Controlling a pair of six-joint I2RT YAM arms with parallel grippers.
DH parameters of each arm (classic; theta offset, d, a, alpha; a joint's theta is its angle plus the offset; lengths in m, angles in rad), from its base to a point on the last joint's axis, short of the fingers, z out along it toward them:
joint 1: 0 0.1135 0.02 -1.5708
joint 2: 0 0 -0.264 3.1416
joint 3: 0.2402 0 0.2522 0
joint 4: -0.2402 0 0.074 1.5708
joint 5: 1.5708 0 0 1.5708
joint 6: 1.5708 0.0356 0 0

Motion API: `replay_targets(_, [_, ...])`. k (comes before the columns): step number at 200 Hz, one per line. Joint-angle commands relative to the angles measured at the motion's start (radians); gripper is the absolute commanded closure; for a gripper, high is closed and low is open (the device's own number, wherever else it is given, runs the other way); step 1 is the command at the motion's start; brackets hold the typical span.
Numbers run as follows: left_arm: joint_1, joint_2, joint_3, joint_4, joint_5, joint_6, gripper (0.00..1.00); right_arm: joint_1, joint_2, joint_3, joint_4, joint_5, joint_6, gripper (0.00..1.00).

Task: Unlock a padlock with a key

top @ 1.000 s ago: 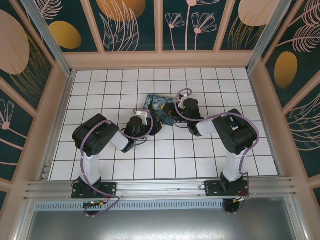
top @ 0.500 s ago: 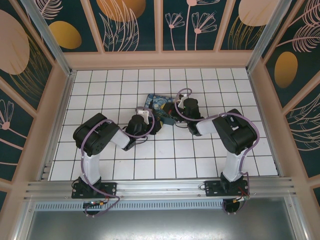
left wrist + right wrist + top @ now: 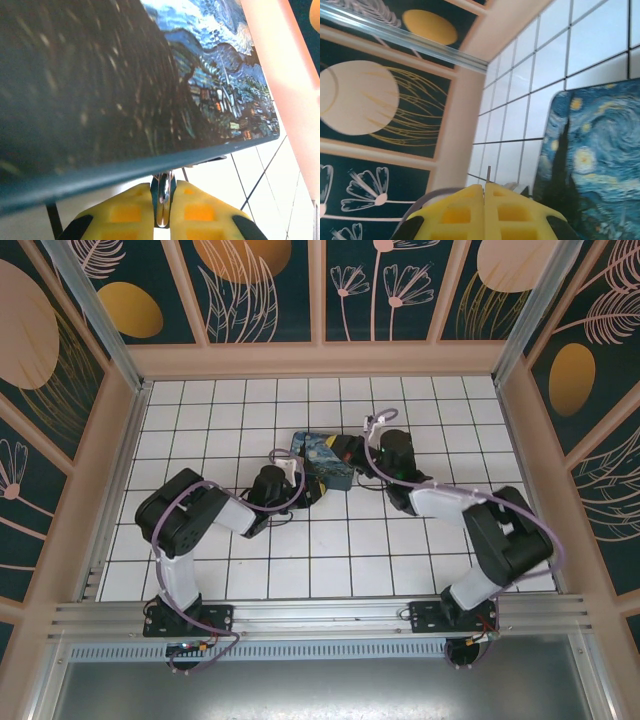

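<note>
Padlock [image 3: 162, 200] at box [image 3: 100, 75] edge; key [image 3: 488, 173] beside

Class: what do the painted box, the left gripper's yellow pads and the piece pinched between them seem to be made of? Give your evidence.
The painted box: stiff board or sheet metal, unclear; smooth printed picture, thin straight edge.
The left gripper pads: matte yellow plastic or rubber, moulded with square recesses.
The pinched piece, likely the padlock: polished metal, judging by its bright mirror-like glints.

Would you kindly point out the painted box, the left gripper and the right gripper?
painted box [image 3: 324, 451]: top view, its painted lid.
left gripper [image 3: 162, 194]: left wrist view, between its yellow fingertips.
right gripper [image 3: 484, 191]: right wrist view, seam between its shut fingers.
</note>
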State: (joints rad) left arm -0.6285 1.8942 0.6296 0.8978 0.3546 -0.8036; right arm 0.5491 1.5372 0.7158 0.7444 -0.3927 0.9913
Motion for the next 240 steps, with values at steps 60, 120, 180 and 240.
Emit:
replay_targets(60, [0.024,-0.097,-0.006,-0.033,0.177,-0.086,1.00,0.154,-0.245,-0.373,0.115,0.088,-0.052,1.00])
replay_targets(120, [0.044,-0.148,-0.033,0.039,0.258,-0.188,1.00,0.250,-0.257,-0.563,0.264,0.217,0.014,1.00])
replay_targets(180, [0.048,-0.167,-0.033,0.060,0.297,-0.269,1.00,0.295,-0.220,-0.612,0.372,0.312,0.032,1.00])
replay_targets(240, [0.050,-0.161,-0.040,0.105,0.321,-0.351,1.00,0.284,-0.183,-0.605,0.452,0.305,-0.013,1.00])
